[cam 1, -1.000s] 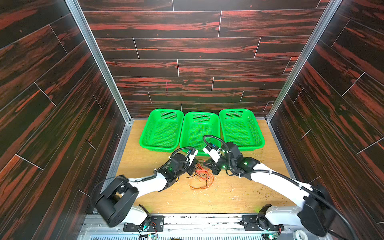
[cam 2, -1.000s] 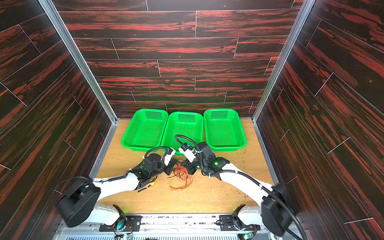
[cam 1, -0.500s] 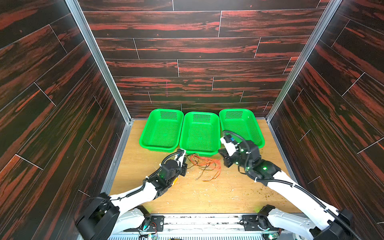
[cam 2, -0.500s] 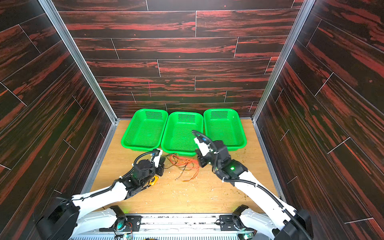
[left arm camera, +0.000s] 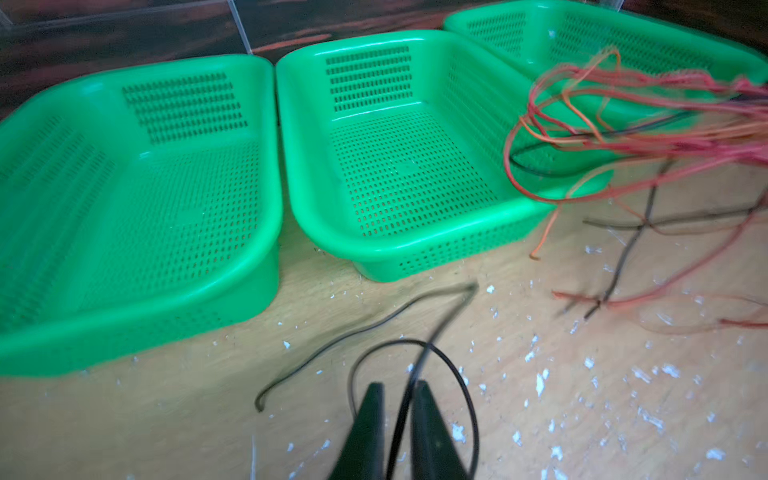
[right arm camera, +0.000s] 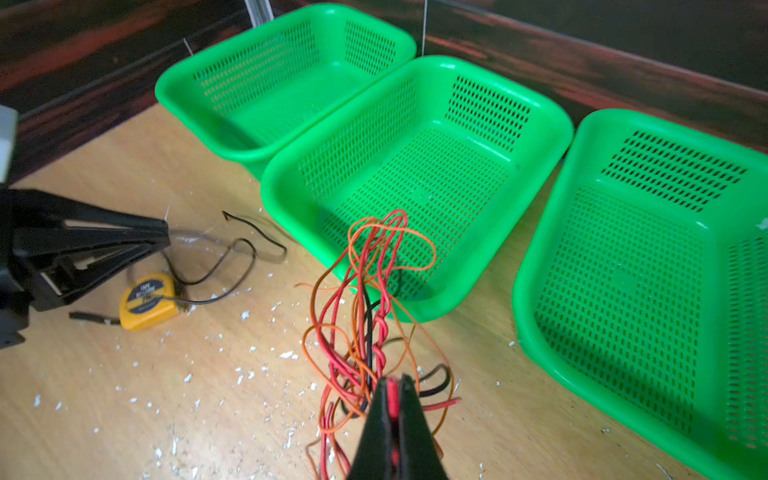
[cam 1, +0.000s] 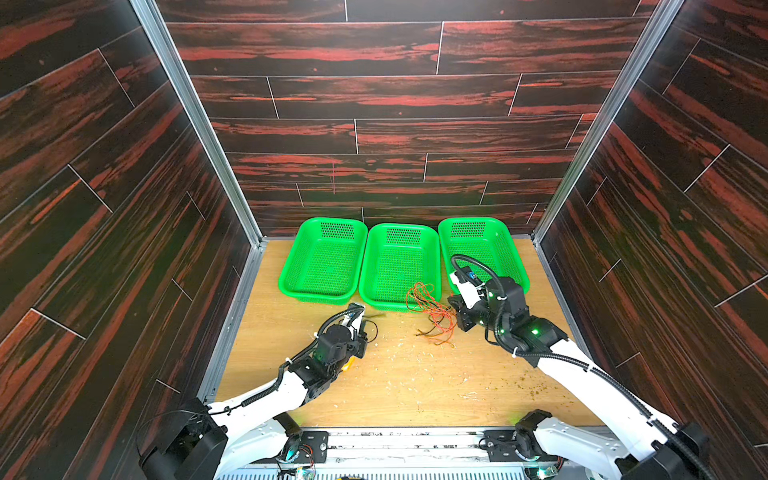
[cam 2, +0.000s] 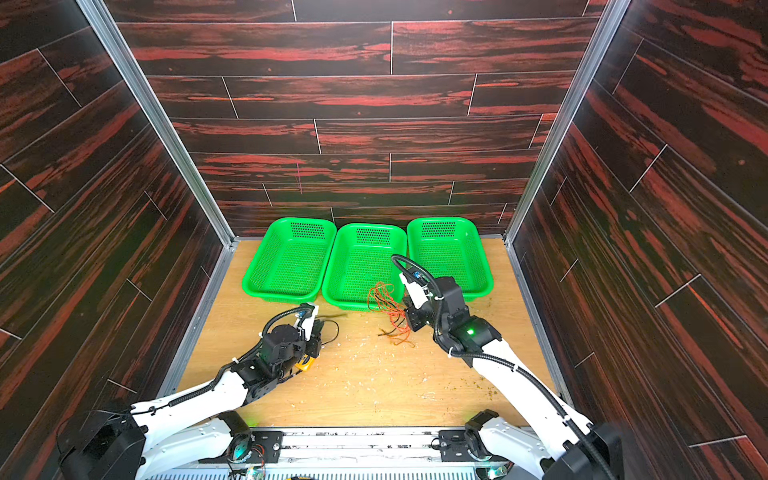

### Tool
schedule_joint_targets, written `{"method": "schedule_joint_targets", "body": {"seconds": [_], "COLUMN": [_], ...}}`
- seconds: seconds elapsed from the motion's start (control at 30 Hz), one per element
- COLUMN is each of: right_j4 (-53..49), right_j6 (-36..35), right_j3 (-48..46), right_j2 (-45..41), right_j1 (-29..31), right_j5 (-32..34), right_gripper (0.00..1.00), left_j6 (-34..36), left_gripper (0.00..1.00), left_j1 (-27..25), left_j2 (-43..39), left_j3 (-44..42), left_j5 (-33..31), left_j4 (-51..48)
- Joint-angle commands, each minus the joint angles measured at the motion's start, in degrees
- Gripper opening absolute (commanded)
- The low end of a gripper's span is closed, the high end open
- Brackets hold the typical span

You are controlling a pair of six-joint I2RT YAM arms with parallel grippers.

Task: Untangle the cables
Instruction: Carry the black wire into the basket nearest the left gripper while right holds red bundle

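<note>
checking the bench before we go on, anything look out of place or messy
A yellow tape measure lies on the table near the left claw; it looks unrelated to the cables. White flakes litter the wood around it.

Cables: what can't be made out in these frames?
Left wrist: bundle motion-blurred, cut off by the frame edge; crossings unreadable.
Right wrist: right gripper fingers hide which strands are clamped.
Top views: bundle strands too thin to trace.
Left wrist: black cable leaves the frame between left gripper fingers; that end unseen.
</note>
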Motion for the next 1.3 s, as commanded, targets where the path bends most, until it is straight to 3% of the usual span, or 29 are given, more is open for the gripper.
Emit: {"method": "schedule_joint_targets", "body": {"seconds": [0.0, 0.27, 0.47, 0.9, 1.07, 1.27], "right_j4": [-0.43, -0.79, -2.57, -1.58, -1.35, -3.32], "right_j6": [-1.99, -0.27, 2.15, 7.59, 8.24, 10.13], "right_j3": [2.64, 1.76, -0.79, -6.08, -7.31, -8.39], "right_j2": [1.39, 3.27, 3.31, 3.59, 2.78, 2.80], "right_j1": [0.00, 0.24, 0.29, 0.30, 0.31, 0.73], "right_j5": [-3.57, -3.30, -0.64, 2.76, 2.92, 3.02], "right_gripper": [0.00, 0.00, 0.00, 0.00, 0.00, 0.00], "left_j6": [3.48, 5.24, 4.28, 4.99, 6.18, 6.97], "left_gripper": [0.26, 0.27, 0.52, 0.61, 0.61, 0.46], "left_j1": [0.14, 0.15, 0.14, 0.13, 0.14, 0.14], "left_j2": [0.41, 2.58, 1.39, 10.17, 15.15, 18.59], "left_j3": [3.00, 7.15, 8.40, 10.31, 12.15, 14.42], "left_j5": [5.18, 6.66, 5.14, 12.44, 12.72, 9.90], "left_j4": [-0.43, -3.04, -9.86, -17.26, -17.40, -18.14]}}
